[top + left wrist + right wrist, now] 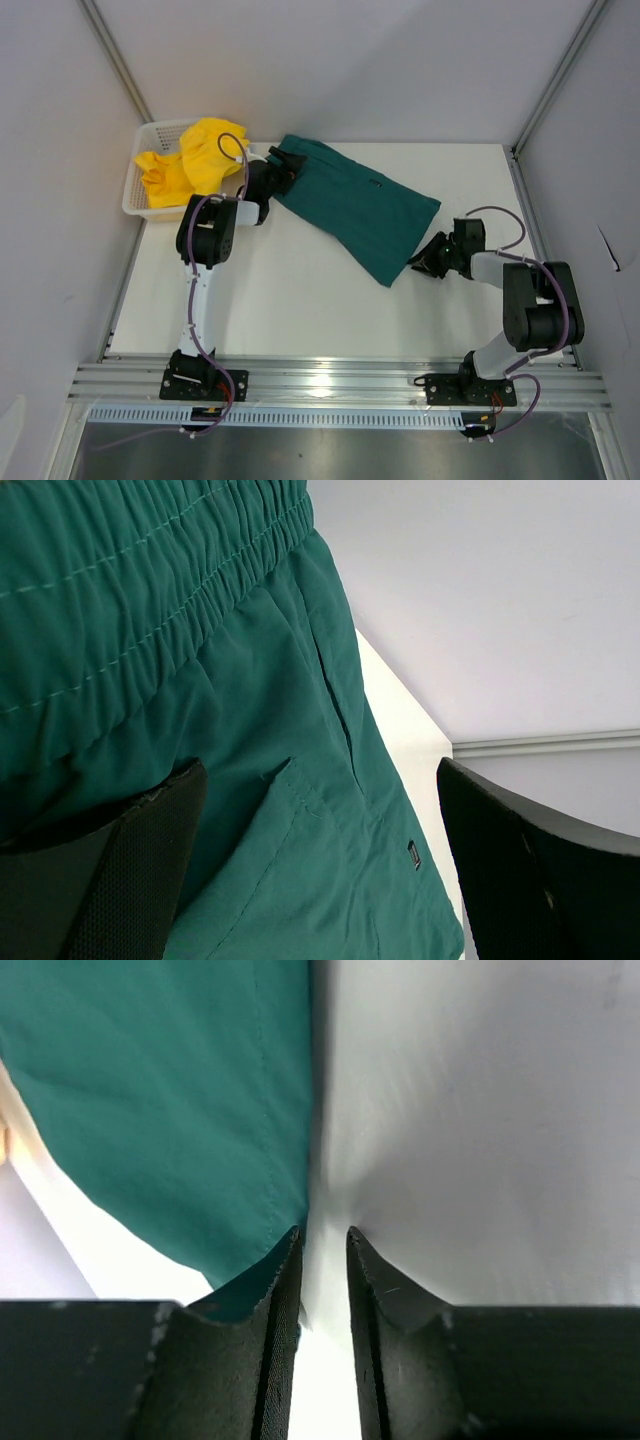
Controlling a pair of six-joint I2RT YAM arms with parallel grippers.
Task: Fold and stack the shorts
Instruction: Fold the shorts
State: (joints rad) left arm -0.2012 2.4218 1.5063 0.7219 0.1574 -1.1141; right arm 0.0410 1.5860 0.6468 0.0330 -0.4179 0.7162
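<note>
The dark teal-green shorts (365, 210) lie spread flat and slanted across the table, waistband at the far left. My left gripper (289, 162) is wide open over the waistband end; in the left wrist view its gripper (320, 770) straddles the cloth (250, 730) below the elastic band. My right gripper (420, 262) sits low at the near right hem. In the right wrist view this gripper (323, 1235) is open by a narrow gap with only table between the jaws, and the hem (180, 1110) lies against the left finger. The yellow shorts (205, 158) are bunched in the basket.
The white mesh basket (140, 200) stands at the far left corner, against the left wall. Grey walls and metal frame posts close the table on the left, back and right. A rail runs along the near edge by the arm bases.
</note>
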